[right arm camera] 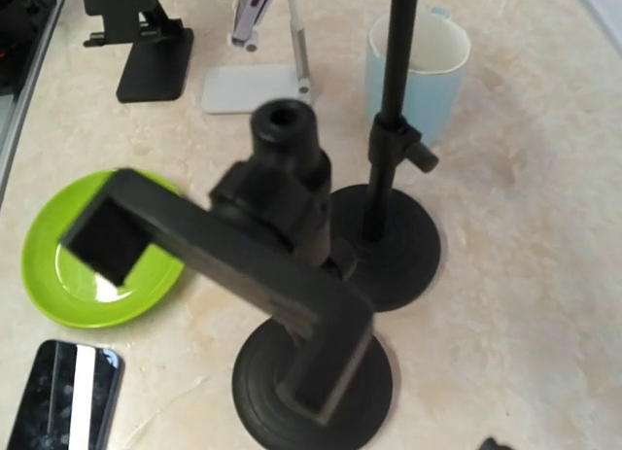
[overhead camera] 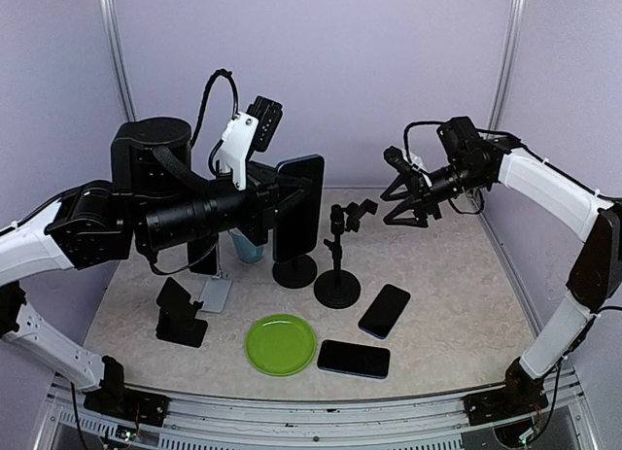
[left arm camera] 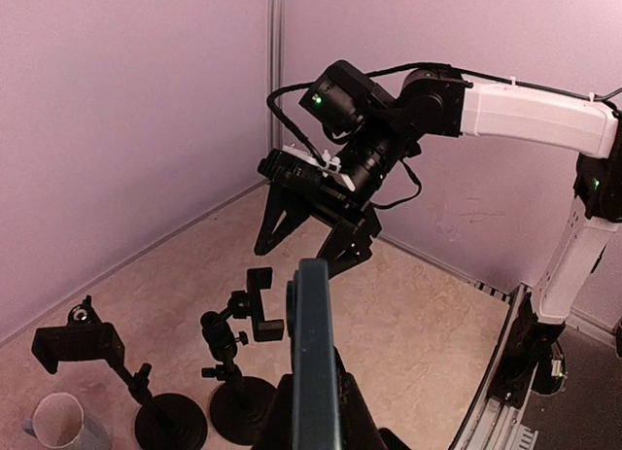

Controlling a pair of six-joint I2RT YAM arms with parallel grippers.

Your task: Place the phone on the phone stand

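1. Where the table (overhead camera: 457, 275) ran closest to the arm bases, a green plate (overhead camera: 280, 344) lay flat, and a dark spare phone (overhead camera: 353, 359) lay just beside it on the right.
2. A little farther back, a second spare phone (overhead camera: 384, 310) lay flat at an angle, near the first but apart from it.
3. Over on the left, a black folding stand (overhead camera: 180, 314) stood next to a white stand (overhead camera: 216, 294).
4. At mid-table, two pole stands rose from round bases set close together. The right-hand one was the phone stand (overhead camera: 337, 265), with its clamp head tilted at the top of the pole. Of the other pole stand (overhead camera: 294, 271), only the base showed from above. A blue cup (overhead camera: 250, 246) stood just to the left of that base.
5. Above that base, the left gripper (overhead camera: 284, 205) was clenched on the phone (overhead camera: 306, 226). It held the phone upright in the air, just to the left of the phone stand's clamp and clear of it.
6. Farthest back on the right, the right gripper (overhead camera: 403, 205) hung above the table with its fingers spread wide, grasping nothing. Its wrist camera looked down on the clamp head from close above.
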